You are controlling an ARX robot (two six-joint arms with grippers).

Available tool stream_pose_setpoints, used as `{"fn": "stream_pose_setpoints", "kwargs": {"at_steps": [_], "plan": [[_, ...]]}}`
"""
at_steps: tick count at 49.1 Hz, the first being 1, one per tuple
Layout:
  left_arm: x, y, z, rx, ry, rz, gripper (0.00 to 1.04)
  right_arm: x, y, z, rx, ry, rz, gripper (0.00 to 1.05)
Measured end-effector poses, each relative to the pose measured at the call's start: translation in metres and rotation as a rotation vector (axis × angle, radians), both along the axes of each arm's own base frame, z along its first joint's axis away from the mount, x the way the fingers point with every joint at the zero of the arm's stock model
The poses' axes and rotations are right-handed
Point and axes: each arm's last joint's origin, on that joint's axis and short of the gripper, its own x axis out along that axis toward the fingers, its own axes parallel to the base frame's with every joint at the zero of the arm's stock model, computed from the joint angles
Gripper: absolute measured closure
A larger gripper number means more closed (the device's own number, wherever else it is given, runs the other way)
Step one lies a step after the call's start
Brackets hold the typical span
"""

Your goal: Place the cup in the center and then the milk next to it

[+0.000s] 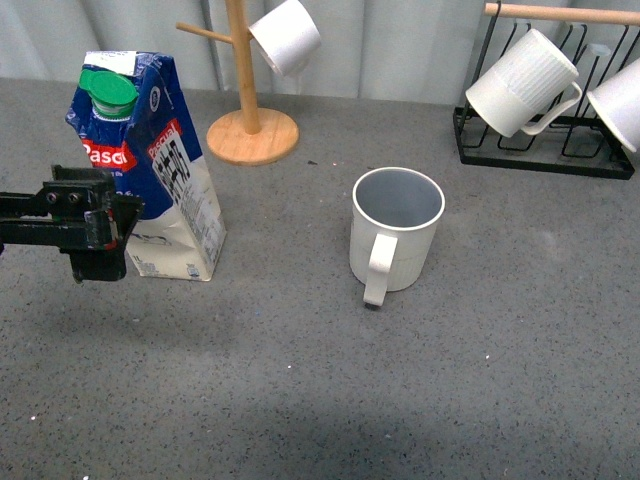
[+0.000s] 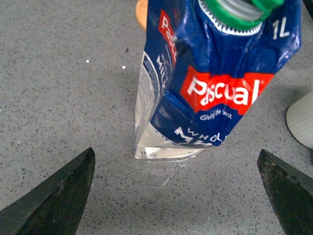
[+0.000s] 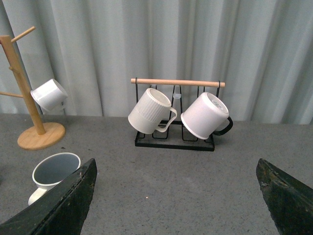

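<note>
The cup (image 1: 395,228), a white mug with a grey inside, stands upright near the middle of the grey table, handle toward me. It also shows in the right wrist view (image 3: 53,171). The milk (image 1: 150,165), a blue-and-white carton with a green cap and red label, stands upright at the left. My left gripper (image 1: 100,225) is open and empty, just left of the carton's lower half. In the left wrist view the milk (image 2: 215,83) stands ahead of the open left gripper (image 2: 178,196). My right gripper (image 3: 178,196) is open, empty, and out of the front view.
A wooden mug tree (image 1: 250,110) with a white mug (image 1: 286,37) stands behind the carton. A black wire rack (image 1: 545,140) holding white mugs (image 1: 520,82) stands at the back right. A grey curtain closes the back.
</note>
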Motion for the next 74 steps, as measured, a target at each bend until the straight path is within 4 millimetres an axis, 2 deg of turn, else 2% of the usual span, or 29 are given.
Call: {"fn": "stream_pose_setpoints", "kwargs": {"at_steps": [10,25,50,54,64,69,74], "plan": [[0.002,-0.005,-0.006,0.002,0.030,-0.022,0.07,0.000,0.000,0.000,0.000,0.000,0.000,0.09],[0.029,-0.008,-0.005,-0.024,0.041,-0.007,0.07,0.000,0.000,0.000,0.000,0.000,0.000,0.09],[0.057,-0.007,0.001,-0.063,0.029,-0.005,0.07,0.000,0.000,0.000,0.000,0.000,0.000,0.09],[0.058,-0.006,0.001,-0.067,0.031,0.001,0.20,0.000,0.000,0.000,0.000,0.000,0.000,0.09],[0.060,-0.007,0.003,-0.063,0.021,0.015,0.60,0.000,0.000,0.000,0.000,0.000,0.000,0.09],[0.058,-0.014,0.006,-0.056,0.005,0.015,0.77,0.000,0.000,0.000,0.000,0.000,0.000,0.09],[0.056,-0.030,0.010,-0.056,-0.012,0.014,0.94,0.000,0.000,0.000,0.000,0.000,0.000,0.09]]}}
